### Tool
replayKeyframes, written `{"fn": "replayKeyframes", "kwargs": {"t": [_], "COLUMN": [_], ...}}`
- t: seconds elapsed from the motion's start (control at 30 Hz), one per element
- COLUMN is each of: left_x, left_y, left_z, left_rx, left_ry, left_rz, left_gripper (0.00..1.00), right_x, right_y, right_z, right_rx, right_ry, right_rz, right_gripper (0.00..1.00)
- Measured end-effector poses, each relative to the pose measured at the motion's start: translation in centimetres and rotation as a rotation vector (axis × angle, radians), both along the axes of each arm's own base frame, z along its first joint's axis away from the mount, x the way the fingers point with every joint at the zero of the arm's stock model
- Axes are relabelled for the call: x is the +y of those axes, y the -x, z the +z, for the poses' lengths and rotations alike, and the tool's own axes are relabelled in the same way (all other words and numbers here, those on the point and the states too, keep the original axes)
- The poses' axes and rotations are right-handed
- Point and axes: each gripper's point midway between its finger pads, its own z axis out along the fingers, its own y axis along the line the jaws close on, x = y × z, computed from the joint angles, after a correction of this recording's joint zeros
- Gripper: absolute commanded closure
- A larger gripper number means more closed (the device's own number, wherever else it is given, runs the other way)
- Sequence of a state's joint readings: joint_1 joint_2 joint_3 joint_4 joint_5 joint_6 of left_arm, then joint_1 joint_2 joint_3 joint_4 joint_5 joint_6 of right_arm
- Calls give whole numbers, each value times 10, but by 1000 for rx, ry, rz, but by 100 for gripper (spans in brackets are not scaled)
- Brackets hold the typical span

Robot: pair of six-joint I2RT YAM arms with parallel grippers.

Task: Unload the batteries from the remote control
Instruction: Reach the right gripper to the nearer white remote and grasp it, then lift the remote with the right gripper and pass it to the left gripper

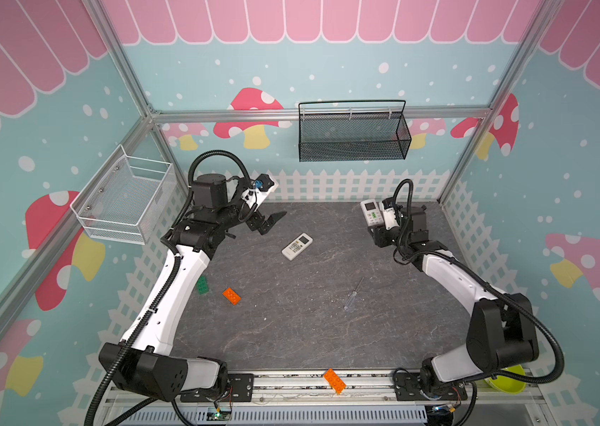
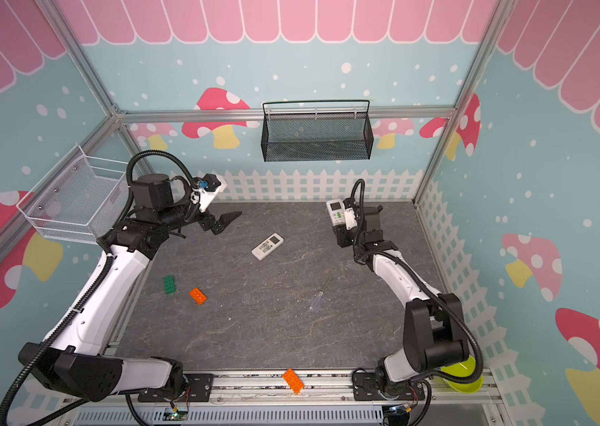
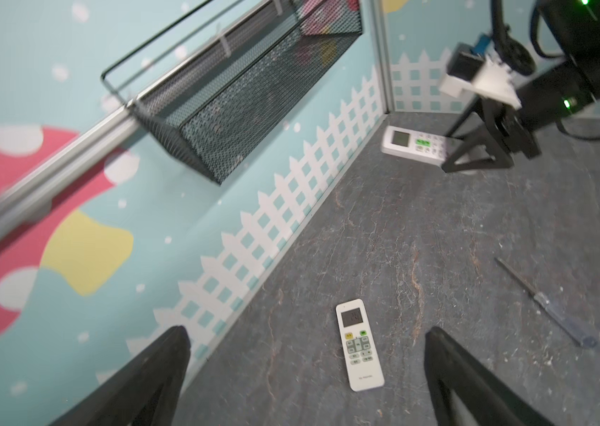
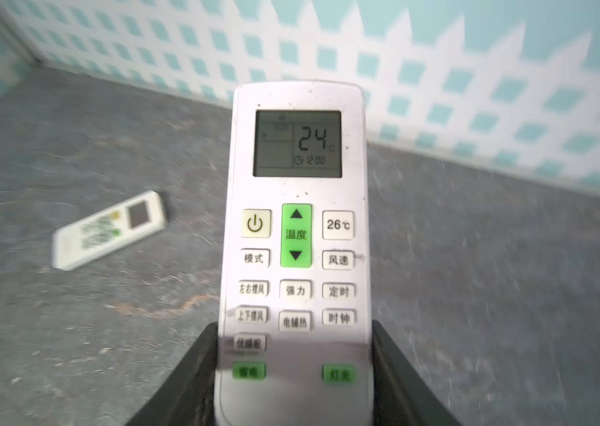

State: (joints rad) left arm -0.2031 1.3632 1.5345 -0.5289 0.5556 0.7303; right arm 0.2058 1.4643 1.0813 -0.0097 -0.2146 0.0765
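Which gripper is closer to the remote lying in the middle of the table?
The left gripper. It hovers open just behind and to the left of the middle remote. The right gripper is farther off at the back right, closed on another remote.

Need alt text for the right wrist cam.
A white air-conditioner remote, buttons facing the camera and display reading 24, is clamped at its lower end by the right hand. A second remote lies farther off on the grey table, near the picket-fence wall.
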Motion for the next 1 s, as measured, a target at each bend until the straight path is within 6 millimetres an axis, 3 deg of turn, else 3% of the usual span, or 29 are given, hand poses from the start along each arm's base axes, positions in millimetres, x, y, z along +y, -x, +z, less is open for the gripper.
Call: {"fn": "replayKeyframes", "kwargs": {"t": [0.07,0.17,0.3,0.47,0.67,1.0], "left_x": [-12,-29,-46,-54,-59,-64], "left_y": [11,27,44,42,36,42], "left_z": [6,16,10,-9,-26,-68], "left_rx": [-70,-198,-383,-579,-713,-711], "left_ry": [-54,-147,-306,-495,-624,-678], "left_rz": [-92,-221,-390,-528,-619,-710], "left_gripper": [0,0,0,1,4,26], "right_x": [23,58,94,116,140,170], "right_y": [12,35,62,82,103,120], "right_z": [30,55,65,74,64,29], "right_rx": [-87,-174,-218,-238,-194,-60], "right_ry": [-26,-50,-68,-86,-86,-87], "right_rz": [125,321,546,747,914,1058], "right_gripper": [68,68,69,71,71,72]}}
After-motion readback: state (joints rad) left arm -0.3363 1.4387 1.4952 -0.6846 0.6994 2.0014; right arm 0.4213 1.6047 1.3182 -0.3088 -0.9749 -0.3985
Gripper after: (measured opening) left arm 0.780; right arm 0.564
